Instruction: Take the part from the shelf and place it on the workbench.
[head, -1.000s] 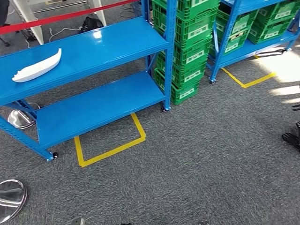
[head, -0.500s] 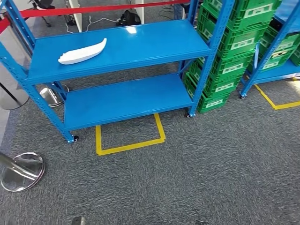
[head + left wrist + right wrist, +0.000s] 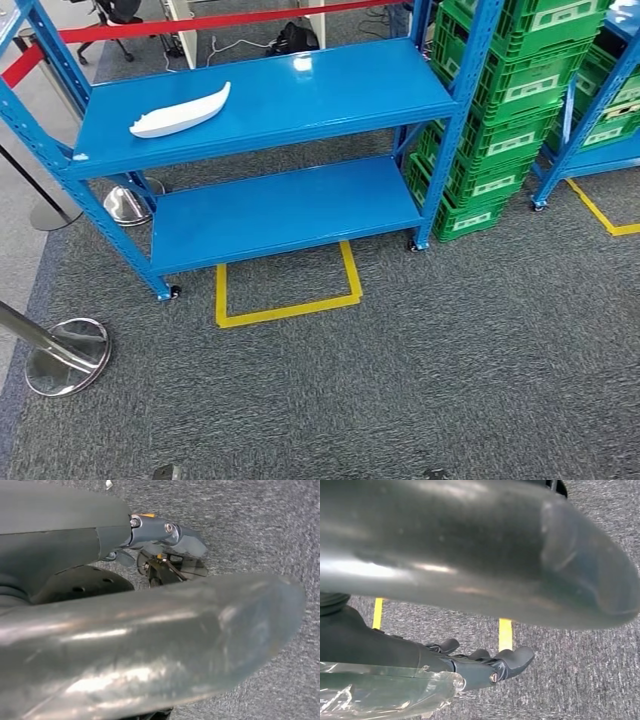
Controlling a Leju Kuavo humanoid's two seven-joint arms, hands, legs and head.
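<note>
Head view: I see a blue two-tier shelf (image 3: 249, 100) standing on castors on grey carpet (image 3: 453, 360). The white part (image 3: 180, 111), a long curved moulding with one pointed end, lies flat on the upper tier, toward its left end, apart from the shelf posts. The lower tier carries nothing that I can make out. A three-sided outline of yellow floor tape (image 3: 287, 300) sits on the carpet just in front of the shelf's lower tier. To the right of the shelf is a stack of green crates (image 3: 513, 100), touching or nearly touching the right front post; I cannot tell which. A second blue rack (image 3: 581, 130) with more green crates stands further right. A chrome stanchion base (image 3: 68, 355) rests on the carpet at the left, near the shelf's front left castor, and a red barrier belt (image 3: 226, 18) runs behind the shelf.

Left wrist view: the left robot hand (image 3: 166, 535) hangs over bare carpet, dark fingers extended and lying close side by side, nothing held. A thick grey thumb crosses the frame in front of them.

Right wrist view: the right robot hand (image 3: 497, 665) likewise hangs over carpet, fingers extended and slightly fanned, nothing in them. Two strips of the yellow floor tape show on the carpet beyond the fingers.

Both robot hands are low, well apart from the part up on the shelf.
</note>
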